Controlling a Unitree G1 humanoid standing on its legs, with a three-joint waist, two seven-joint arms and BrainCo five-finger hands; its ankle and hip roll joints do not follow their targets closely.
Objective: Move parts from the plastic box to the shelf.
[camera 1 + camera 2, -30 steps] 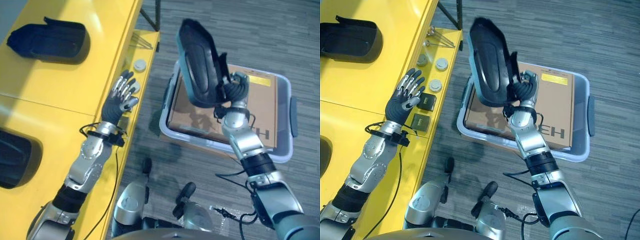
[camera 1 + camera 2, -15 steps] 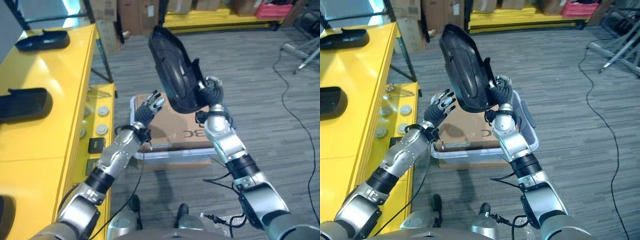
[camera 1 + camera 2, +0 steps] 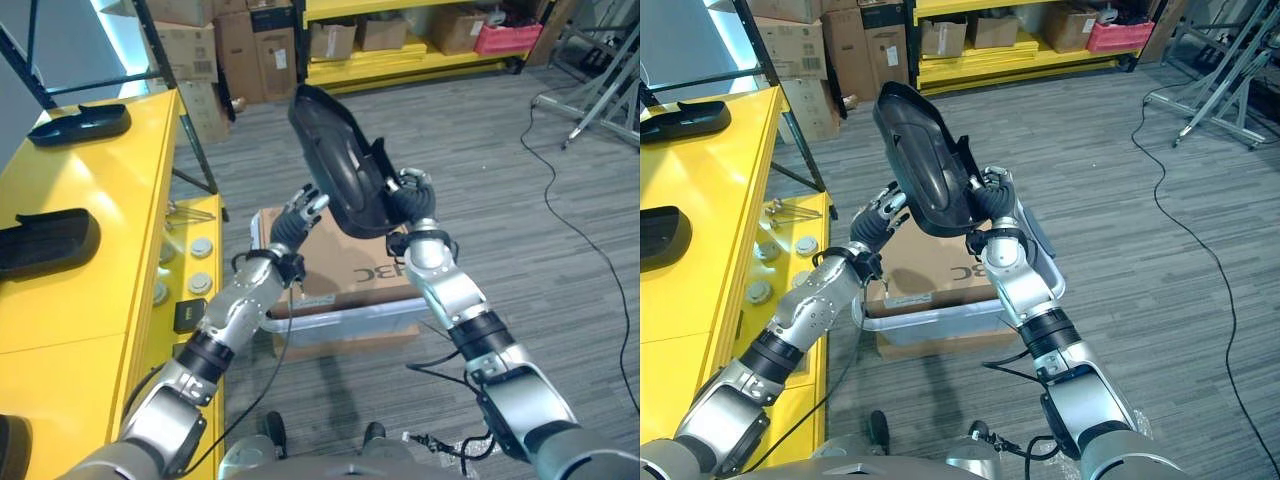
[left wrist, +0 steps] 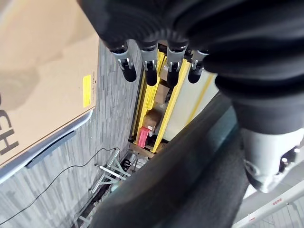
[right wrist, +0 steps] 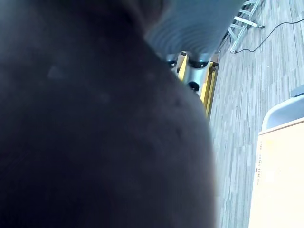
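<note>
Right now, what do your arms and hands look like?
Both arms are shiny silver-grey metal tubes with black bands at the joints. My left hand and right hand each wear a dark ribbed cover over the back and wrist. The fingers are silver with dark tips.

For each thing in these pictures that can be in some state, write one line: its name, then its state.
black part: lifted above the box, tilted, held by the right hand.
right hand: shut on the black part.
left hand: open, fingers straight, beside the part.
plastic box: on the floor, cardboard inside.
yellow shelf: carries other black parts.
</note>
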